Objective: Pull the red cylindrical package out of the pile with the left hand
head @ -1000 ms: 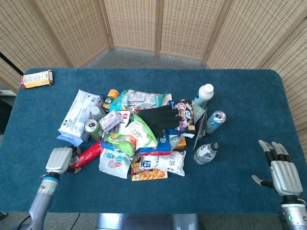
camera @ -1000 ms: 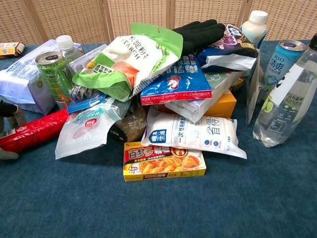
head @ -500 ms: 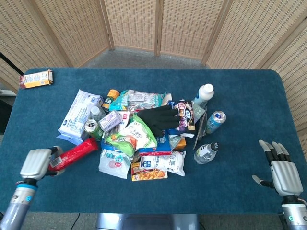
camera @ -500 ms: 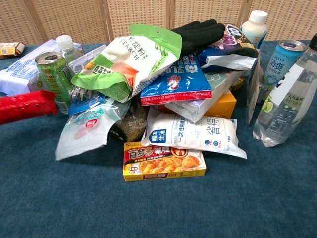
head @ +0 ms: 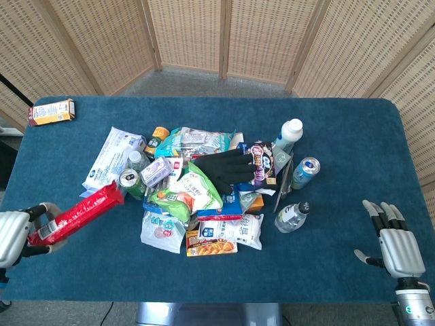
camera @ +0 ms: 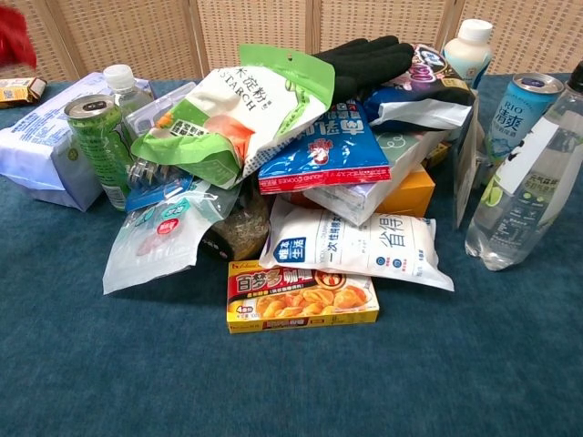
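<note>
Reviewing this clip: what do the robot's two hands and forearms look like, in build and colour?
In the head view, both hands are light grey with boxy, plate-like backs. The right hand has dark-jointed segmented fingers and a grey cylindrical wrist with a small teal light. The left hand shows only partly at the frame edge, with dark finger segments.

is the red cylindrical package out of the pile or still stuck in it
Out. The left hand holds the red cylindrical package lifted beside the pile.
</note>
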